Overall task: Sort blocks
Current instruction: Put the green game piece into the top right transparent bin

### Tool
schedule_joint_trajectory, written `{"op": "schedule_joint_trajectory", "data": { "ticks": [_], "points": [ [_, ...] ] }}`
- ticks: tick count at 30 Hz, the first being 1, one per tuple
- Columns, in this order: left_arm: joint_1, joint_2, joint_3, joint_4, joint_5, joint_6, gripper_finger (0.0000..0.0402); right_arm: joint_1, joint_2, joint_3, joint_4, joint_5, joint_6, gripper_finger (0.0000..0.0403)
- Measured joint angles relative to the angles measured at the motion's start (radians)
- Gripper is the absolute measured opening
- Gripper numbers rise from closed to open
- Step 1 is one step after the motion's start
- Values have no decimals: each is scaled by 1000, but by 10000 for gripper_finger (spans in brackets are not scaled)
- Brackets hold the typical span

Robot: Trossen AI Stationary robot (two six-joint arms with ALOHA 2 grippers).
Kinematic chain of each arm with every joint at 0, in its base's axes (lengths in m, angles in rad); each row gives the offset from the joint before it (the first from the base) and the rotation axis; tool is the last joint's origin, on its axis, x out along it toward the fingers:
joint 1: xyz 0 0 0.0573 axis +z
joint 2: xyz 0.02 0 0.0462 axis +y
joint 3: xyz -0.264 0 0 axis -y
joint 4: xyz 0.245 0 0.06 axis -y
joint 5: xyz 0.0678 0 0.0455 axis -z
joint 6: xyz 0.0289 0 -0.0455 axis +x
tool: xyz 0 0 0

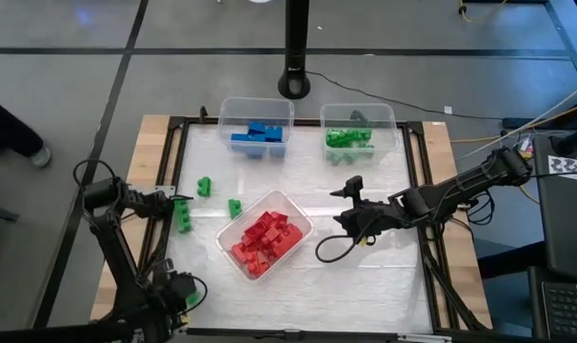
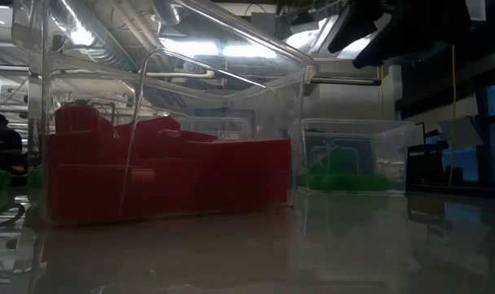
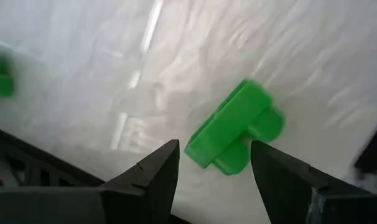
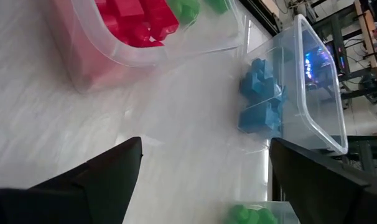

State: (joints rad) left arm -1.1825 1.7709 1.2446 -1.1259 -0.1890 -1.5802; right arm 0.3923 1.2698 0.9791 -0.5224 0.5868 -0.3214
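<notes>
While left gripper (image 3: 213, 163) jaws spread, green block (image 3: 235, 127) lies diagonal between; right gripper (image 4: 201, 180) agape.

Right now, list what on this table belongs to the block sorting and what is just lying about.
Part of the job:
- loose green blocks
- red blocks in the near bin
- blue blocks in the far left bin
- green blocks in the far right bin
- left tool, open over a green block

Just lying about:
- nothing
</notes>
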Motion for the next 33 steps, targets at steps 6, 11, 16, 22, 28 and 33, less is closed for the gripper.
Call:
{"op": "schedule_joint_trajectory", "data": {
  "ticks": [6,11,16,22,28,33],
  "points": [
    [5,-78,1,-19,-42,-45,187,0,1,0,0,5,-4,353],
    [5,-124,1,0,-117,-91,187,0,1,0,-2,5,-9,353],
    [5,-122,2,80,-165,-69,187,0,1,0,-2,5,-28,353],
    [7,-76,2,137,-185,-45,187,0,1,0,-2,5,-32,353],
    [39,-68,2,129,-232,-33,187,0,1,0,-2,5,-53,353],
    [103,-68,2,94,-198,-3,198,0,5,0,-2,5,-52,353]
  ]
}}
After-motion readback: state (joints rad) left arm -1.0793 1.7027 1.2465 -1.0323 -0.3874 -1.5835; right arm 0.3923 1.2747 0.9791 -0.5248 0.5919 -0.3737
